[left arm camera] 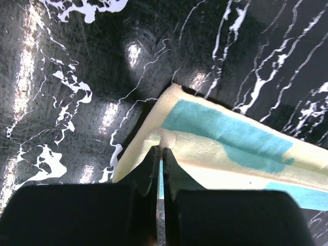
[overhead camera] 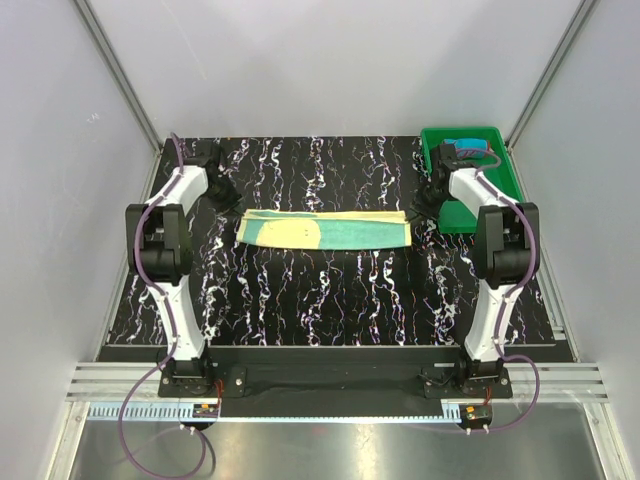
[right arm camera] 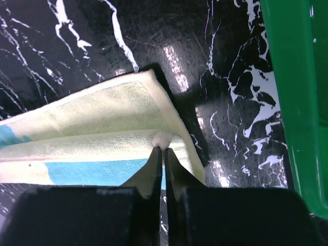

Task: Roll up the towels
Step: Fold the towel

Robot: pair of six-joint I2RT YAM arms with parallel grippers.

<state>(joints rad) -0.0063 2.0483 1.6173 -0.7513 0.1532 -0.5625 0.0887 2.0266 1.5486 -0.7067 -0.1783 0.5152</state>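
Observation:
The pale yellow towel with teal-green patches (overhead camera: 325, 230) lies as a long, narrow strip across the middle of the black marbled table, folded lengthwise. My left gripper (overhead camera: 232, 203) is at its left end and my right gripper (overhead camera: 420, 205) at its right end. In the left wrist view the left gripper (left arm camera: 161, 151) is shut on a pinched fold of the towel (left arm camera: 225, 138) near its end corner. In the right wrist view the right gripper (right arm camera: 164, 148) is shut on a small bunch of the towel's (right arm camera: 102, 128) upper layer. A blue cloth (overhead camera: 470, 150) shows in the tray, partly hidden by the right arm.
A green plastic tray (overhead camera: 500, 170) stands at the back right corner, close behind the right arm; its wall (right arm camera: 297, 102) fills the right side of the right wrist view. White enclosure walls rise on both sides and at the back.

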